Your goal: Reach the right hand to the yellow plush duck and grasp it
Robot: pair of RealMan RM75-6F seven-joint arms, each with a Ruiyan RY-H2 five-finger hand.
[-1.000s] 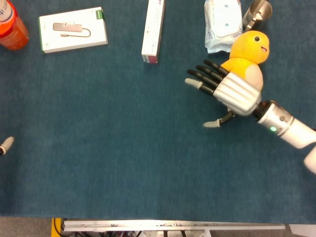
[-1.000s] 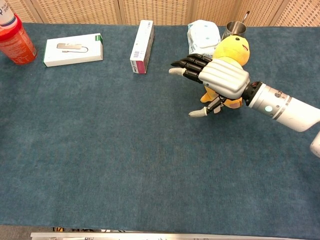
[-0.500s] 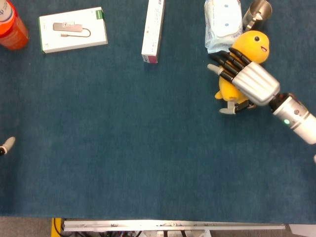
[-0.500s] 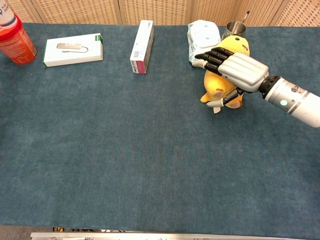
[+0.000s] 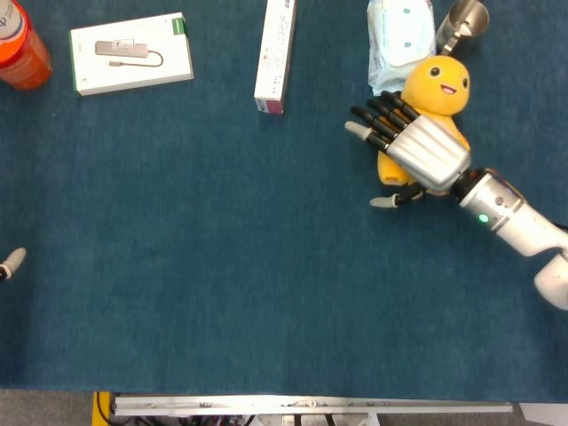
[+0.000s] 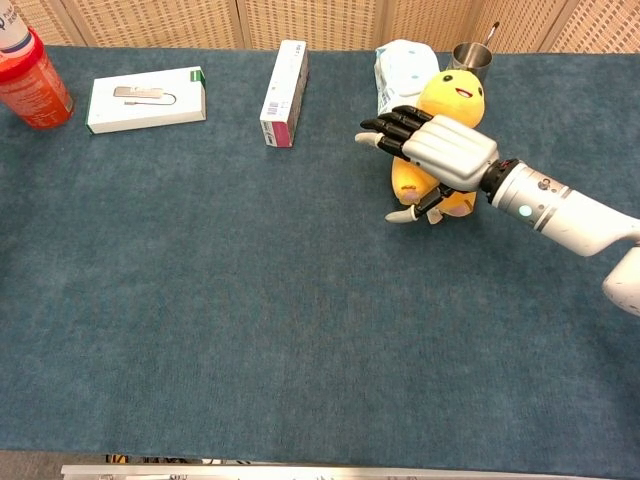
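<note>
Since half a second ago the right hand (image 5: 417, 149) has slid leftward across the yellow plush duck (image 5: 433, 89), and the duck now sits more upright, face toward the camera. It stands at the upper right of the worktop (image 5: 222, 266), just below the wipes pack (image 5: 399, 35) and steel cup (image 5: 464, 19). The hand lies over the duck's body with fingers (image 6: 392, 127) extended and thumb low, not yet closed. A good grasp, I judge, means curling fingers around the belly without tipping it. Only a fingertip of the left hand (image 5: 11, 262) shows; its state is unclear.
</note>
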